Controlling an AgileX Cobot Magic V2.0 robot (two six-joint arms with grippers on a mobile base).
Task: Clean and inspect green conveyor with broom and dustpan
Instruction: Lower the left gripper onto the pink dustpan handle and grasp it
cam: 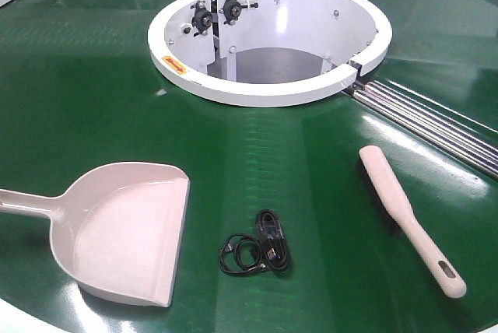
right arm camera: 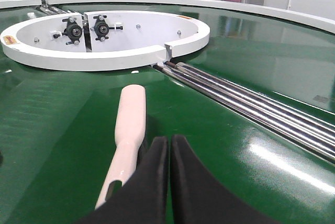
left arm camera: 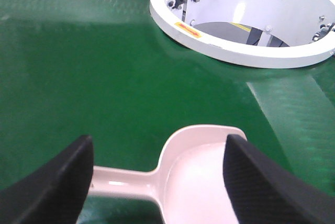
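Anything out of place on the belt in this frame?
Yes: a coiled black cable lies on the green conveyor between the dustpan and the broom. It is no cleaning item and looks like stray debris.

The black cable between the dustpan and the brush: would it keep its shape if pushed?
Probably not. The black cable lies partly bundled with loose loops trailing, so it is likely floppy, and a push would drag and uncoil it rather than move it whole. It looks thin and light, and the green conveyor is glossy, so it should skid easily.

Front view high over green conveyor [cam: 93,76]; wrist views low, close, probably sharing white ring [left arm camera: 235,54]
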